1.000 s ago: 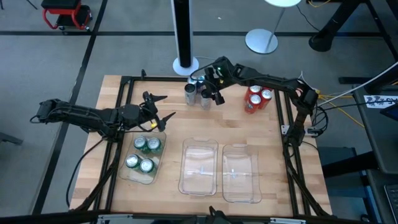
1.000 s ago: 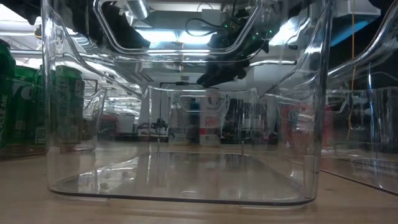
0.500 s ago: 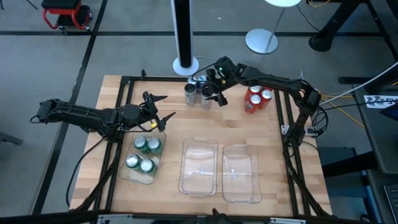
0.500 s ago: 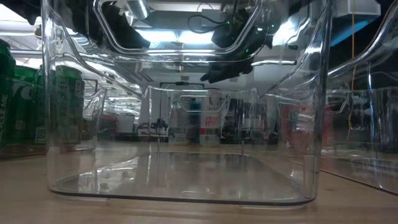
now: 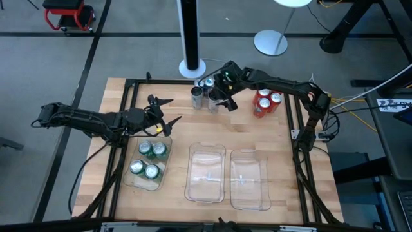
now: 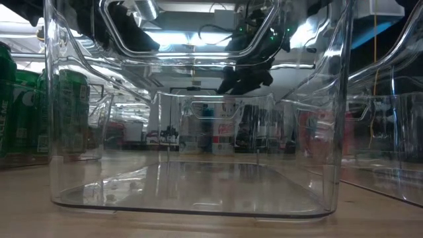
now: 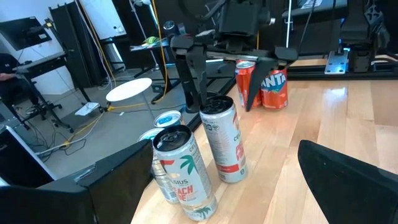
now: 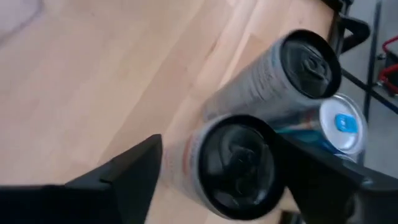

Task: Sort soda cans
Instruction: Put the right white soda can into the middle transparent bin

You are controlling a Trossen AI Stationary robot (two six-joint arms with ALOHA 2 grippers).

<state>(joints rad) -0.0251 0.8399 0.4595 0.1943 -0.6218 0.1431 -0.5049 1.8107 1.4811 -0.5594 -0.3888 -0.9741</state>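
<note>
Four slim silver-grey aluminium soda cans (image 5: 205,96) stand upright in a tight cluster at the far edge of the wooden tabletop (image 5: 174,174), with the red soda cans (image 5: 266,102) grouped well apart to one side and the four green soda cans (image 5: 149,160) already standing in the left clear plastic tray (image 5: 128,179); the two other clear rectangular trays (image 5: 228,174) hold nothing. By the look of it a grey can is light, thin-walled and smooth, so it will dent under a hard squeeze and slip or tip if caught near the top; the safest hold seems to be across the middle of the body, fingers square to the wall. The right gripper (image 5: 222,103) hangs over the nearest grey can (image 7: 222,140), its fingers (image 8: 124,171) spread wide on either side of the lid without touching it. The left gripper (image 5: 164,111) waits beside the green tray, fingers fully apart and holding nothing. Compared with a second ago, the right gripper has dropped lower and shifted closer over that can, and its fingers have widened; the cans and the left arm have not moved.
</note>
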